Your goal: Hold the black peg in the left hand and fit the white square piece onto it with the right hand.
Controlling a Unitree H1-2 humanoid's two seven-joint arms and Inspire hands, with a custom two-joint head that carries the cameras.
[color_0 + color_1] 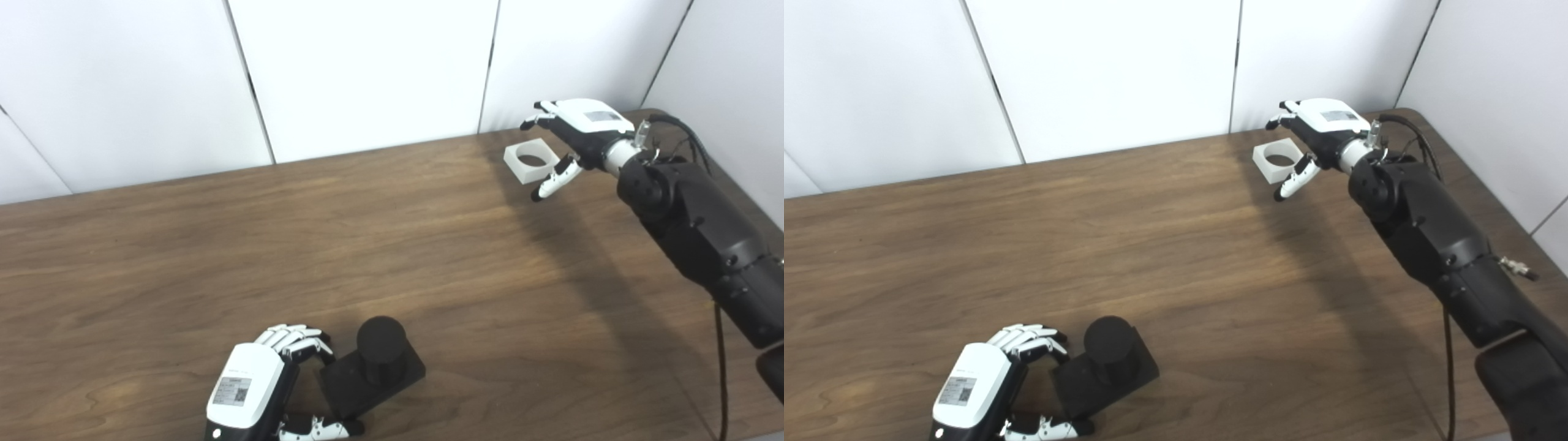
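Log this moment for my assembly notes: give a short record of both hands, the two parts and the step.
left hand: fingers around the black peg's square base, on table
right hand: open, at the white square piece, not gripping
white square piece: flat on table, far right, hole up
step: piece not yet lifted
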